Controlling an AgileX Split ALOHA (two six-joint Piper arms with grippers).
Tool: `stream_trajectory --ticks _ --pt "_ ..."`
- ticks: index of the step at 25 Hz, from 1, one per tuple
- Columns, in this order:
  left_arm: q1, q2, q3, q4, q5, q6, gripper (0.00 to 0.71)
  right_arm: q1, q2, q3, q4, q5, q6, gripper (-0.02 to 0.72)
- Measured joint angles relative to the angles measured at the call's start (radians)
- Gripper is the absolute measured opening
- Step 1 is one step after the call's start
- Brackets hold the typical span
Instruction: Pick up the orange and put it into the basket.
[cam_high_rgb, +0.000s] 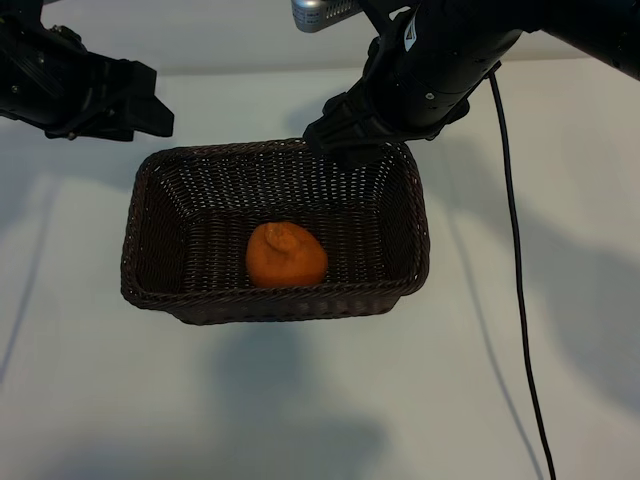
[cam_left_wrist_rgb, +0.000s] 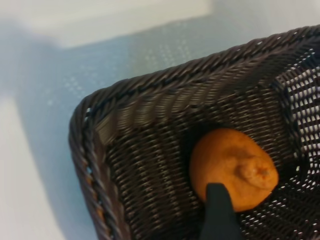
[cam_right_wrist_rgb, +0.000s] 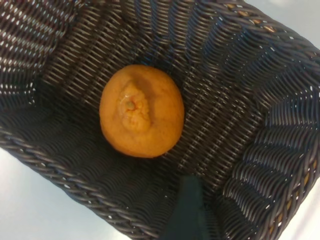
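Exterior steep overhead; both wrist views close, sharing basket (cam_high_rgb: 160, 290) interior.

A plain white counter (cam_high_rgb: 320, 400) fills nearly the whole exterior view, matte and unmarked. Soft grey shadows lie across it: a broad one toward 6 o'clock, a narrow streak at 8 o'clock, and a wide pale band at 3 o'clock. A thin black cable (cam_high_rgb: 515, 300) runs over the surface from 1 o'clock down to 5 o'clock. Along 12 o'clock the counter meets a lighter white strip, a wall or backdrop (cam_high_rgb: 240, 30). The light is even and diffuse.
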Motion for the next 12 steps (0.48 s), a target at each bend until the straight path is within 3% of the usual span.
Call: stream_trajectory --ticks 12 --pt "0.0 0.0 0.0 0.001 -0.003 -0.002 0.502 0.0 0.0 0.0 0.0 -0.004 0.0 0.601"
